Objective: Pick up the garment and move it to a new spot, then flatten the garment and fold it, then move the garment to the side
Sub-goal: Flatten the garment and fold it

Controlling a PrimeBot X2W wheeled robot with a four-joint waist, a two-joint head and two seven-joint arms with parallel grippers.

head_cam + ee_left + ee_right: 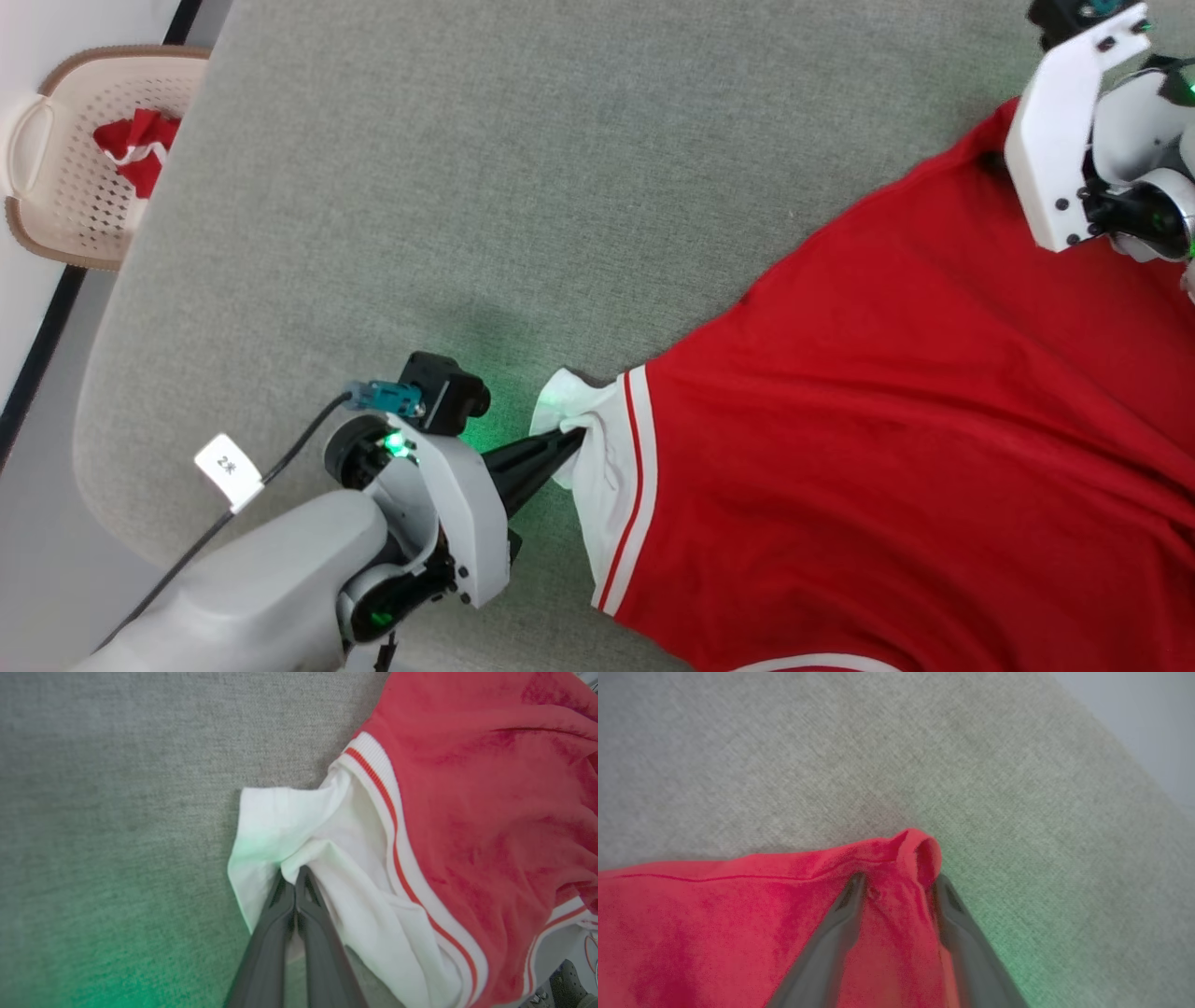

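Note:
The garment (887, 420), red with a white sleeve and red-white striped trim, lies spread over the right side of the grey table (467, 187). At the lower middle of the head view my left gripper (577, 439) is shut on the bunched white sleeve (303, 826). In the left wrist view the left gripper (295, 877) has its tips pressed together in the fabric. My right gripper (896, 882) stands open, with one finger on each side of a curled red hem corner (920, 854). The right wrist (1064, 140) hides its fingers in the head view. The lettering is hidden.
A cream laundry basket (56, 215) with a red cloth (140, 149) inside stands on the floor past the table's left edge. Bare grey tabletop stretches across the left and far part. A cable (280, 457) trails from my left wrist.

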